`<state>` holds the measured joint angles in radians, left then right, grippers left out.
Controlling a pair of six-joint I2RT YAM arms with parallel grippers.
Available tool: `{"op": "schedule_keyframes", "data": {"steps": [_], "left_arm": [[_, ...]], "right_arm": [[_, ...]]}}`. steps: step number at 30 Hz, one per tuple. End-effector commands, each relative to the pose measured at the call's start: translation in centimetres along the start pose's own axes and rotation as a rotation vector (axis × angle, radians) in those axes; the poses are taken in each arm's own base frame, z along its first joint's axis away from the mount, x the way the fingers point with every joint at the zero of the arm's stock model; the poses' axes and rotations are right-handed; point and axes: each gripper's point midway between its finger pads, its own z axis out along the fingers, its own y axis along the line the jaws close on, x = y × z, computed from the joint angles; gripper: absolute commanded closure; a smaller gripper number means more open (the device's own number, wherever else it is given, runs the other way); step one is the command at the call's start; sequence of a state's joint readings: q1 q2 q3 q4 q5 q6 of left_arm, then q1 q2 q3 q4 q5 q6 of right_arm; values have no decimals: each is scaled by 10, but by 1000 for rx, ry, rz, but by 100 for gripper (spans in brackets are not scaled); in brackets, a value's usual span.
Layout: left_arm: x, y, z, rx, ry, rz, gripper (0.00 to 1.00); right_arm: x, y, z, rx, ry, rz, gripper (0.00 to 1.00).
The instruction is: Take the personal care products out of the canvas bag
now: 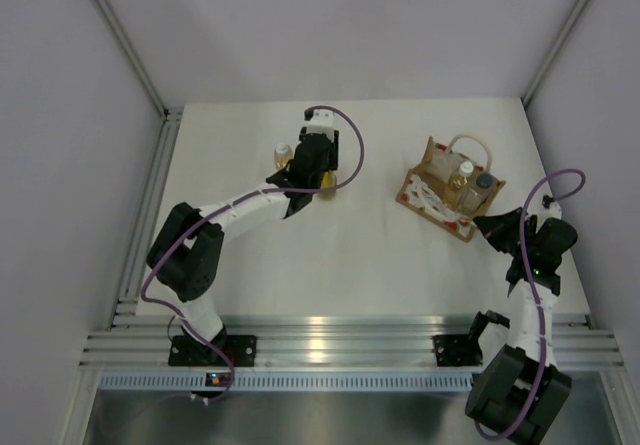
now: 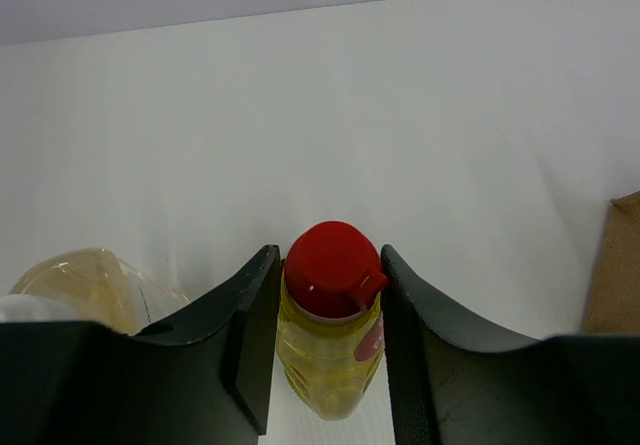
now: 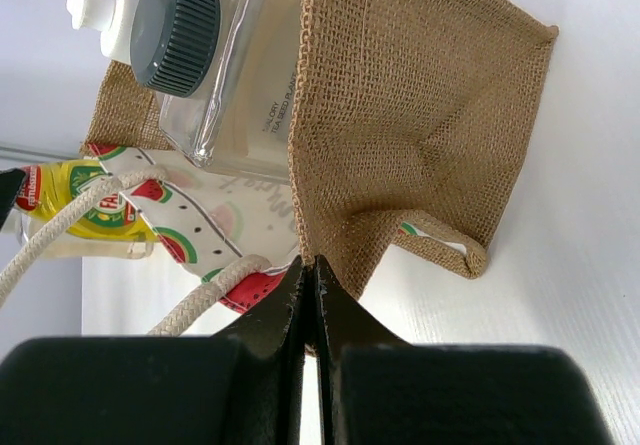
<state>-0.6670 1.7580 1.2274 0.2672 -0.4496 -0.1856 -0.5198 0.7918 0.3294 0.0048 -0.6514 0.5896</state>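
Yellow bottle (image 2: 330,355) stands upright, clamped in the left gripper (image 2: 328,257) beside an amber bottle (image 2: 90,285); it needs setting down before release. Right gripper (image 3: 308,265), closed, pinches the canvas bag (image 3: 400,115) by its edge.

A white table (image 1: 350,265) fills the middle of the top view, matte and plain. Pale grey walls (image 1: 340,25) close it in at the far edge and along both sides. A silver metal strut (image 1: 120,35) runs up from the far left corner, and another (image 1: 565,35) from the far right corner. A ribbed aluminium rail (image 1: 340,340) lies along the near edge, a narrower rail (image 1: 150,215) along the left edge. Below the near rail sits a perforated strip (image 1: 330,378).
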Motion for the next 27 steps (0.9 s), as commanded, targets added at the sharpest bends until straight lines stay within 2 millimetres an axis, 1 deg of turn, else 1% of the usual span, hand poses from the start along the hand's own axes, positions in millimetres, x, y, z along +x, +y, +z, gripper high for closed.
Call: {"op": "schedule_keyframes", "data": {"steps": [1, 4, 6, 7, 9, 10, 13, 16, 17, 19, 21, 22, 23, 24, 25, 26, 27], "left_arm": [[-96, -1, -17, 27, -280, -151, 100], [-89, 2, -13, 14, -262, -152, 100], [-83, 0, -8, 13, -243, -144, 100], [-82, -1, -7, 15, -236, -139, 88], [-78, -1, -5, 13, -218, -130, 76], [-77, -1, -5, 14, -216, -131, 60], [-76, -2, -6, 22, -213, -133, 31], [-77, -2, -7, 18, -207, -140, 15], [-77, -2, -8, 20, -206, -142, 7], [-83, -5, -11, 38, -207, -147, 2], [-89, -9, -14, 60, -211, -145, 2], [-88, -12, -14, 75, -190, -138, 2], [-100, -17, -18, 93, -203, -146, 2], [-103, -22, -20, 115, -199, -147, 2], [-104, -35, -24, 165, -187, -139, 2], [-114, -43, -31, 195, -203, -143, 2], [-119, -52, -35, 223, -208, -140, 2]], "right_arm": [[9, -4, -3, 29, 43, -1, 100], [9, -4, -3, 29, 44, 0, 100], [9, -4, -3, 29, 43, -1, 100], [9, -4, -3, 28, 45, 2, 100], [10, -3, -3, 28, 47, 0, 100], [9, -3, -3, 25, 44, -2, 100], [9, -3, -3, 27, 41, -4, 100], [9, -3, -3, 26, 42, -3, 100], [9, -3, -3, 27, 43, -2, 100], [9, -3, -3, 26, 42, -3, 100], [8, -2, -3, 23, 40, -4, 100], [8, -2, -3, 23, 41, -3, 100], [9, -3, -3, 25, 43, 2, 100], [10, -3, -3, 25, 44, 1, 99], [9, -3, -3, 22, 42, 2, 99], [11, -3, -3, 22, 44, 8, 99], [12, -3, -3, 20, 49, 13, 99]]}}
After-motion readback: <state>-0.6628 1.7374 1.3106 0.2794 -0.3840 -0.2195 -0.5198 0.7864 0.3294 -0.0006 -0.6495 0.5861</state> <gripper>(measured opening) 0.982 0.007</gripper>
